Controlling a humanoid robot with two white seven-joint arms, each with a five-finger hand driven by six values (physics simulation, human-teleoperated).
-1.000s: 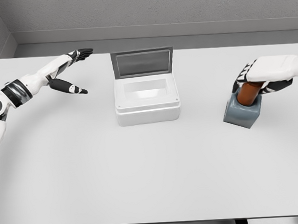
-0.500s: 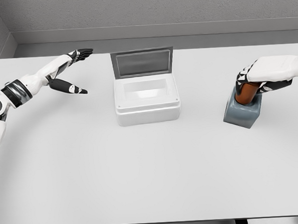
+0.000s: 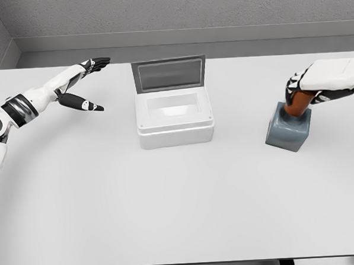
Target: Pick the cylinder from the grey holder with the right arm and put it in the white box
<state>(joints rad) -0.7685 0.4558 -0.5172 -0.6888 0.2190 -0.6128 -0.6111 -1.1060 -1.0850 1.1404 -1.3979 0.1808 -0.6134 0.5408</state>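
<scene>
Gripping the brown cylinder (image 3: 295, 105) in my right hand (image 3: 324, 81), fingers (image 3: 293, 86) wrapped round its top while its base sits in the grey holder (image 3: 289, 126), I should lift straight up before swinging toward the white box (image 3: 174, 118), left hand (image 3: 82, 84) open.

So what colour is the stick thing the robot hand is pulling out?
Reddish-brown: the round cylinder, seen in the head view, held above the grey holder.

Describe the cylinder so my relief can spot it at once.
Look at the right side of the table, where a grey holder stands alone. The cylinder rises from its top, gripped by the right hand. It is the only brown-orange thing here.
</scene>
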